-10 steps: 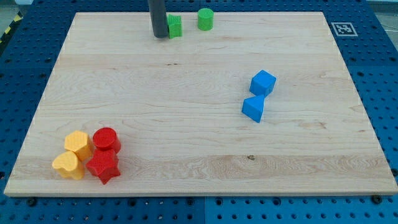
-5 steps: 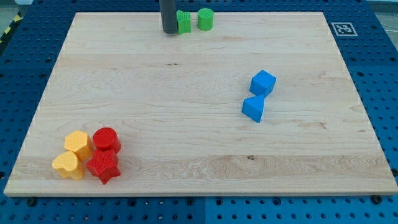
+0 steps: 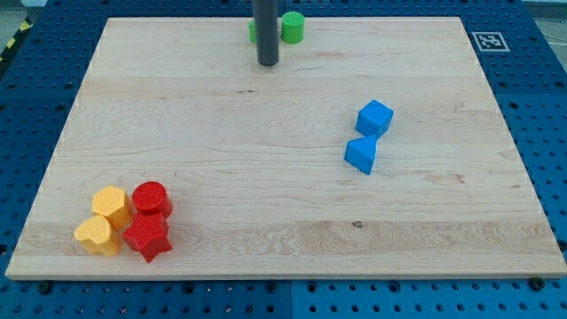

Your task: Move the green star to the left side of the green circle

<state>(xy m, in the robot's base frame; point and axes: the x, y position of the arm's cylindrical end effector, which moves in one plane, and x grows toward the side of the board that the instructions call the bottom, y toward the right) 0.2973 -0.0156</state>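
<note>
The green circle (image 3: pixel 293 27) stands near the board's top edge, a little right of the middle. The green star (image 3: pixel 253 31) is just left of it, mostly hidden behind my rod; only a green sliver shows at the rod's left side. My tip (image 3: pixel 267 63) rests on the board just below the star, toward the view's bottom, and left of and below the green circle. I cannot tell whether star and circle touch.
A blue cube (image 3: pixel 375 117) and another blue block (image 3: pixel 361 154) sit together right of centre. At the bottom left cluster a red cylinder (image 3: pixel 151 197), a red star (image 3: pixel 147 237), a yellow hexagon (image 3: pixel 111 203) and a yellow heart (image 3: pixel 95 236).
My tip has moved right and then down the view, from the star's left side to below it. The green star has slid right, closer to the green circle.
</note>
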